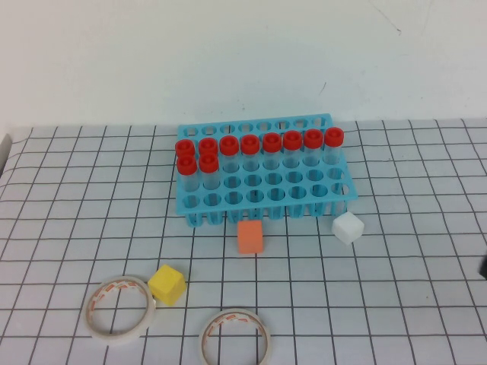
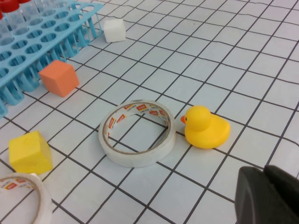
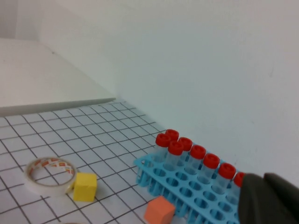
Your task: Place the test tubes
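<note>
l gripper (image 2: pixel 264 189) nr duck (image 2: pixel 206 127); r gripper (image 3: pixel 267 198) off right end of rack (image 3: pixel 186 192).

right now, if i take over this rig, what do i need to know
Left gripper: jaws shut, no tube visible in them, low over the grid mat near the rubber duck, outside the high view.
Right gripper: jaws shut, no tube visible in them, raised off to the side of the blue rack.
Done: ten red-capped test tubes stand in the rack, eight in one row and two in the next row forward, at its left end.
Left: many holes are unfilled, but no loose tube is in view.
</note>
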Controlling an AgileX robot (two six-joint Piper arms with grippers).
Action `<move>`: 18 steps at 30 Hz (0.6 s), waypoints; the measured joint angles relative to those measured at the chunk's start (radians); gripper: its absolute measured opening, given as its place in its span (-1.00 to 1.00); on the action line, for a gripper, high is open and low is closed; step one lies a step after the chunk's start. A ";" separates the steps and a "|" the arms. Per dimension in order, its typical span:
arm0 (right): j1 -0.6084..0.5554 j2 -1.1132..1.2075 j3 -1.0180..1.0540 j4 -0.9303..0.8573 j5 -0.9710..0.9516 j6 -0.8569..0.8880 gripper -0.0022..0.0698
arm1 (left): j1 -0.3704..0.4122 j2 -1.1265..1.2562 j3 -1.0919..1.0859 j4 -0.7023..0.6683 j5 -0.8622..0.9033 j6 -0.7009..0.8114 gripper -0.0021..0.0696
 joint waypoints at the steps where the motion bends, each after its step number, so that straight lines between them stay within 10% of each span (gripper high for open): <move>1: 0.000 -0.036 0.022 0.014 0.000 -0.002 -0.94 | 0.000 0.000 0.000 0.000 0.000 0.000 -0.95; 12: -0.043 -0.296 0.268 0.199 -0.138 -0.189 -0.94 | 0.000 0.000 0.000 0.000 0.000 0.002 -0.95; 18: -0.369 -0.296 0.273 -0.035 -0.107 0.114 -0.94 | 0.000 0.000 0.000 0.000 0.000 0.002 -0.95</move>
